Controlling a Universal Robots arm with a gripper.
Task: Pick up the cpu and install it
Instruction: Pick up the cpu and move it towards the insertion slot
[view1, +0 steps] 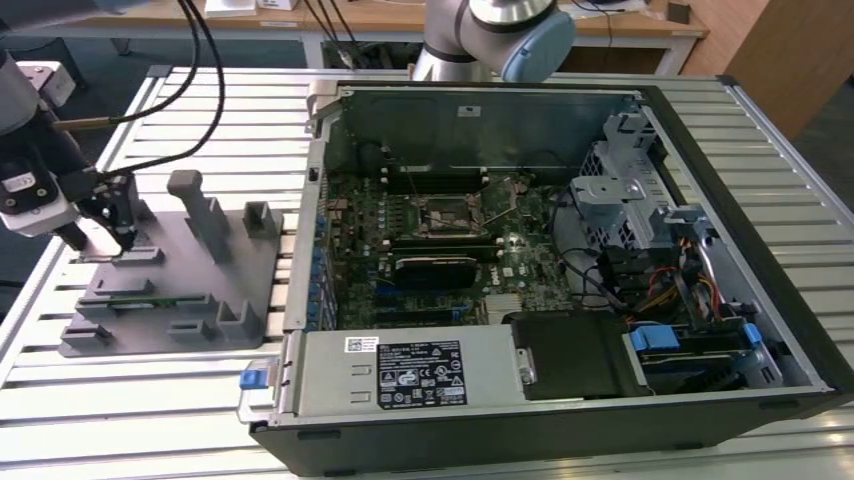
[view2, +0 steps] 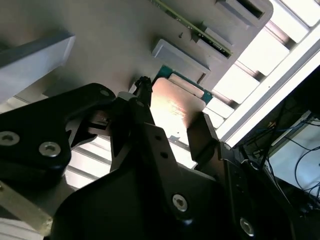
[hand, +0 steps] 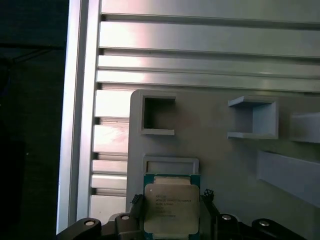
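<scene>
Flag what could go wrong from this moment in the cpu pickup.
The pincer sits at the cpu, low on the grey fixture block. Whether it has a firm grip cannot be seen, so the chip might tilt or slip. The block's posts stand close by and could catch a sideways move. The socket lies deep in the computer case, so its walls may be struck.

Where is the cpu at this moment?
The flat square silver-topped cpu is right at the black pincer, near an edge of the grey plastic fixture block, at the exterior view's left of the open computer case.
</scene>
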